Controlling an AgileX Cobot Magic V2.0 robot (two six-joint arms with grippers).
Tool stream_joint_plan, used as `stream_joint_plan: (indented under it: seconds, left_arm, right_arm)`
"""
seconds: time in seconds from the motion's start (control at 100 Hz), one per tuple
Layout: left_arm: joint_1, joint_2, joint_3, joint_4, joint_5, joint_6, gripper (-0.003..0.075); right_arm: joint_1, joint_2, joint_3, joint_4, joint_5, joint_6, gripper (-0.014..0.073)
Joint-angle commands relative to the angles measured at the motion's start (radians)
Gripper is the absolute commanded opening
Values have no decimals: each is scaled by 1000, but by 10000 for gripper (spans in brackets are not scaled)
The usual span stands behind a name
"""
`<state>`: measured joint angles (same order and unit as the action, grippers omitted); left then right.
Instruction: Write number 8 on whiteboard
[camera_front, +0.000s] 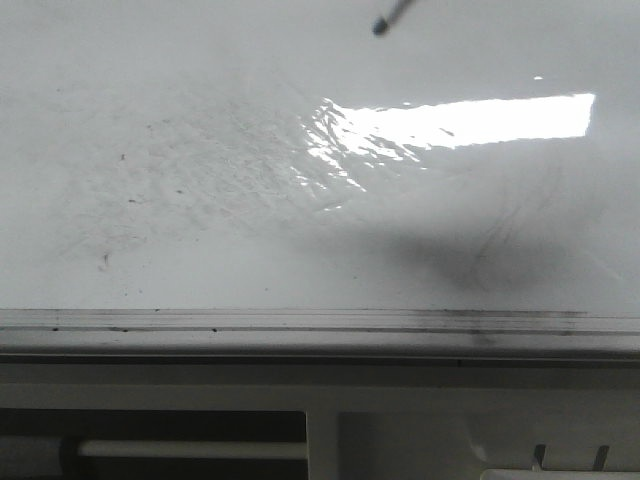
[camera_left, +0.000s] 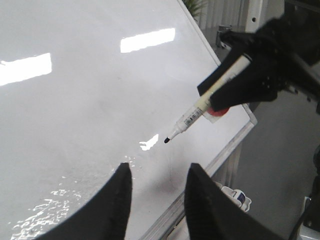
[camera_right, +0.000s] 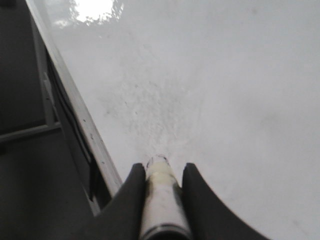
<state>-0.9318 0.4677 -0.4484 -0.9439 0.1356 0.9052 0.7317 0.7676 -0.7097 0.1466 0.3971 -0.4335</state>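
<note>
On the left, the left gripper (camera_left: 156, 192) is seen with fingers spread apart and nothing between them, hovering over the whiteboard (camera_front: 200, 230). To the right, one marker (camera_left: 192, 115) is clamped by the right gripper (camera_right: 160, 172), its tip held just clear of the board. No number 8 is drawn yet; only faint grey smears are seen. The tip should be lowered gently, kept in steady light contact, and two joined loops traced. Counted: one board, one marker, two grippers.
</note>
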Motion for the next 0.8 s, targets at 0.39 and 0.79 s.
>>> stream_joint_plan:
  seconds: [0.39,0.79]
  left_arm:
    - [0,-15,10,-43,-72,-17,-20]
    - [0,-15,10,-43,-70,-17,-20]
  right_arm:
    - [-2,19,19,-56,-261,5,-43]
    - [-197,46,-150,-47,-25,127,-42]
